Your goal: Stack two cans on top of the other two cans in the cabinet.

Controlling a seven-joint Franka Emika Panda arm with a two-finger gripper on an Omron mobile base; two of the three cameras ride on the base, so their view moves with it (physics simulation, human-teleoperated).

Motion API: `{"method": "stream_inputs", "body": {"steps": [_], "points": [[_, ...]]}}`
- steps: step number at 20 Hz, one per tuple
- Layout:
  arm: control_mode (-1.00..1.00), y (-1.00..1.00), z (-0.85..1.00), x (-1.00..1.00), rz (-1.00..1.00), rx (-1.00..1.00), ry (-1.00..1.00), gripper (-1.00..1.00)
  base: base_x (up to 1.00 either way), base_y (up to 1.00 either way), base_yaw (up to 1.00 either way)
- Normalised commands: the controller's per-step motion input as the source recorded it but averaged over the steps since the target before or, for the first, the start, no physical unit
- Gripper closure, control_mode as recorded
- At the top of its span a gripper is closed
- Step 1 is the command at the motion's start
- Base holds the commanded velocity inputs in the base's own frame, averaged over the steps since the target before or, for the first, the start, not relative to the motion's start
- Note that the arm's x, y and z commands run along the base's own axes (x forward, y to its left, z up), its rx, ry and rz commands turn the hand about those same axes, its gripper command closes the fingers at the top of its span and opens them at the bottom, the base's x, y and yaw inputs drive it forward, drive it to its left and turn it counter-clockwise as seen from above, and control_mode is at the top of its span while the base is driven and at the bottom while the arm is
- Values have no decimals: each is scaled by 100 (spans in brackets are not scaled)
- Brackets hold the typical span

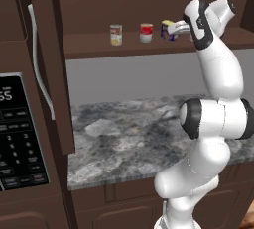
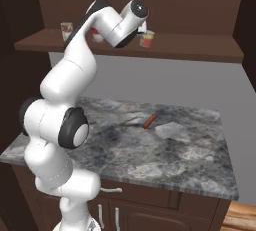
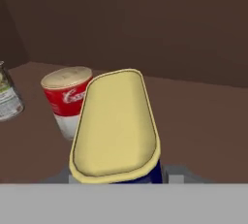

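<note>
Blue tin (image 1: 169, 29) with yellow top sits on the cabinet shelf (image 1: 99, 45), clamped between the gripper (image 1: 174, 30) fingers. Left base view shows the red-and-white can (image 1: 146, 32) and cream can (image 1: 116, 34) beside it. Right base view shows a small yellow-and-red can (image 2: 147, 39) on the shelf and a sausage (image 2: 149, 121) on the counter (image 2: 190, 155).

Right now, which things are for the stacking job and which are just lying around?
For the job: blue tin, held in the gripper; red-and-white can; cream can; yellow-and-red can; cabinet shelf.
Lying about: sausage on the counter; keypad appliance.
</note>
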Motion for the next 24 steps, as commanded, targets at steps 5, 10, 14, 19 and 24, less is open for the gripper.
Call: {"method": "stream_inputs", "body": {"steps": [5, 10, 14, 19, 24], "points": [[-100, 9, 22, -24, -12, -8, -7, 100, 0, 0, 0], [-100, 11, 23, -9, -9, 0, 0, 100, 0, 0, 0], [-100, -15, 17, -23, -13, 0, 0, 100, 0, 0, 0], [-100, -18, 18, -28, -22, 0, 0, 100, 0, 0, 0], [-100, -17, 14, -25, -27, 0, 0, 100, 0, 0, 0]]}}
